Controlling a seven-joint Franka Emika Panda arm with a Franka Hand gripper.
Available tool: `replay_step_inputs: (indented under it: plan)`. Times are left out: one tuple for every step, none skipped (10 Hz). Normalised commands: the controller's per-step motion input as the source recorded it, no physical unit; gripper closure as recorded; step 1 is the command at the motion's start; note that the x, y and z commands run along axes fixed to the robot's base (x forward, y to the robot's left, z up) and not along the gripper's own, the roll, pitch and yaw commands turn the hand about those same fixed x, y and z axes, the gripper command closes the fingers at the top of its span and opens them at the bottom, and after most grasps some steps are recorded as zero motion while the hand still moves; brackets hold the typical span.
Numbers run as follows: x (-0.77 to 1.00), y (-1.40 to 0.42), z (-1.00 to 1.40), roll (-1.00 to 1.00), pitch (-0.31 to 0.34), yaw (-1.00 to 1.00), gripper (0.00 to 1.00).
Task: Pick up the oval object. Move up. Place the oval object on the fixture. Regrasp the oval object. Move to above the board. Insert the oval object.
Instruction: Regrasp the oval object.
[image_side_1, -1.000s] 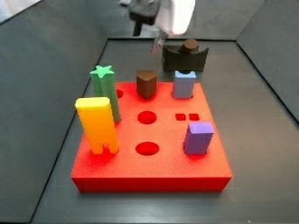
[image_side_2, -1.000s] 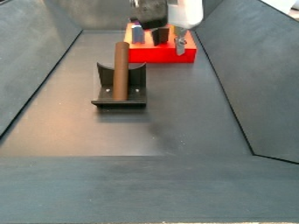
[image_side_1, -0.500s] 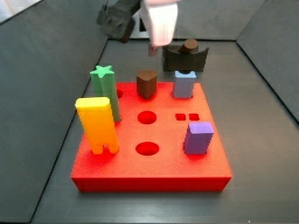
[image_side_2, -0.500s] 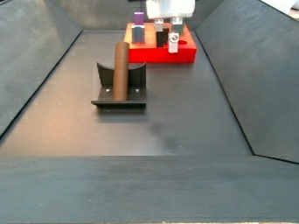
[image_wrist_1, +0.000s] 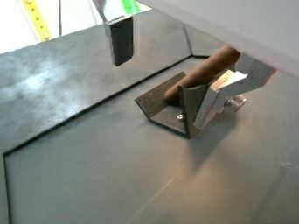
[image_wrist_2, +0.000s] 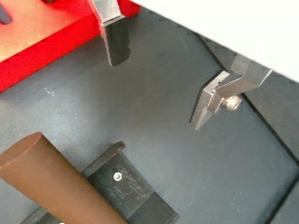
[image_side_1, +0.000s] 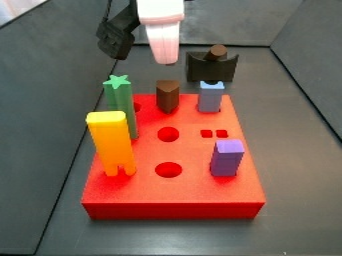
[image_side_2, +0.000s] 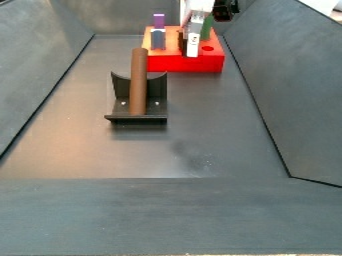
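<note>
Gripper (image_wrist_2: 163, 70): jaws spread wide, nothing between the two flat silver fingers (image_wrist_2: 114, 39) in either wrist view. In a side view its white body (image_side_1: 162, 45) hangs high over the rear edge of the flat red perforated board (image_side_1: 201, 200). A second ago it stood just as near the dark grey-black L-shaped fixture (image_side_2: 138, 103). It has since turned, so both wrist views now look obliquely down on the fixture. The long dark brown oval peg (image_side_2: 136, 78) is seated on the fixture, resting against its back plate, untouched by either finger and well apart from them. It has not shifted over the interval. The other brown peg, with the angular top (image_side_1: 167, 96), stands in the board and is not concerned here. Assessment: placement on the fixture is complete and the release clean (the peg keeps its seat unaided). The turn of the wrist reads as preparation for the regrasp, which is not yet begun. Carriage over the board and insertion are outstanding.
</note>
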Motion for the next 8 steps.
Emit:
replay_step_inputs:
  plan:
    - [0.01, 0.0, 0.0, 0.19, 0.241, -0.18, 0.0]
    - [0.02, -0.01, 0.0, 0.14, 0.227, -0.07, 0.0]
    - [0.03, -0.02, -0.01, 0.12, 0.216, -0.01, 0.0]
    - [1.0, -0.01, 0.0, 0.11, 0.176, -0.02, 0.0]
    - [1.0, -0.01, -0.01, 0.1, 0.177, 0.0, 0.0]
    - [1.0, -0.02, -0.02, 0.1, 0.178, 0.04, 0.0]
    - [1.0, -0.02, -0.02, 0.1, 0.17, 0.04, 0.0]
    - [1.0, -0.03, -0.02, 0.09, 0.147, 0.06, 0.0]
